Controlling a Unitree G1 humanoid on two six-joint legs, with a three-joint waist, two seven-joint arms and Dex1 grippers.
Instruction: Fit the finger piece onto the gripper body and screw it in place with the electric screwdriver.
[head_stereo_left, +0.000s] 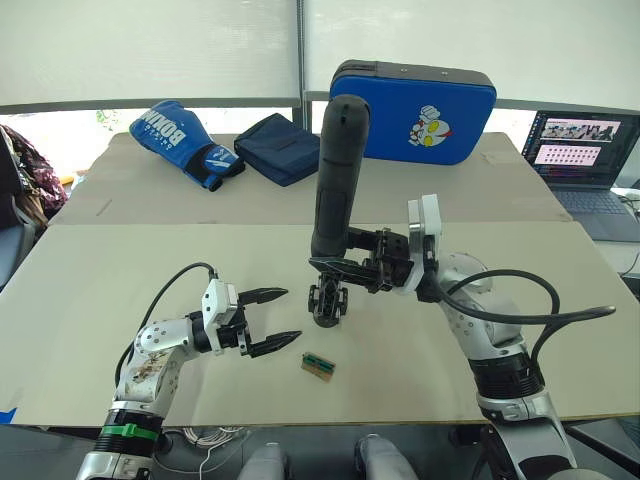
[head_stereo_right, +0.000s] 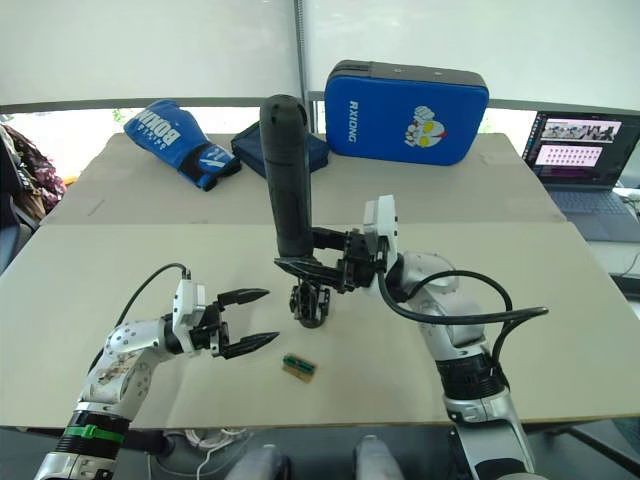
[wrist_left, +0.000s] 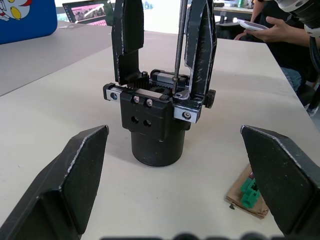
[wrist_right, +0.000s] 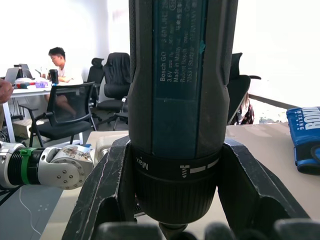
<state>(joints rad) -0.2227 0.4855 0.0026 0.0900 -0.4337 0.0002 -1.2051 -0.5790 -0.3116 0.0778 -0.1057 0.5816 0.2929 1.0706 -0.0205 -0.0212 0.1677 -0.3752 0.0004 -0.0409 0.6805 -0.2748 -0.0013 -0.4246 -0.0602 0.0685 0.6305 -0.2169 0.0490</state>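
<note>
- Gripper body stands upright on the tabletop, mid-front, between the two arms; two black fingers rise from its top.
- Finger piece sits on the body's rail, upright.
- Electric screwdriver is vertical above the body, bit down at the rail beside the finger piece.
- Right gripper jaws clamped around the screwdriver's lower barrel.
- Left gripper hovers near the body on the robot's left, jaws apart, holding nothing.
- Small green-and-tan block lies on the tabletop just in front of the body.
- Blue boxing glove, navy pouch, blue strike pad at far side; laptop far right.
</note>
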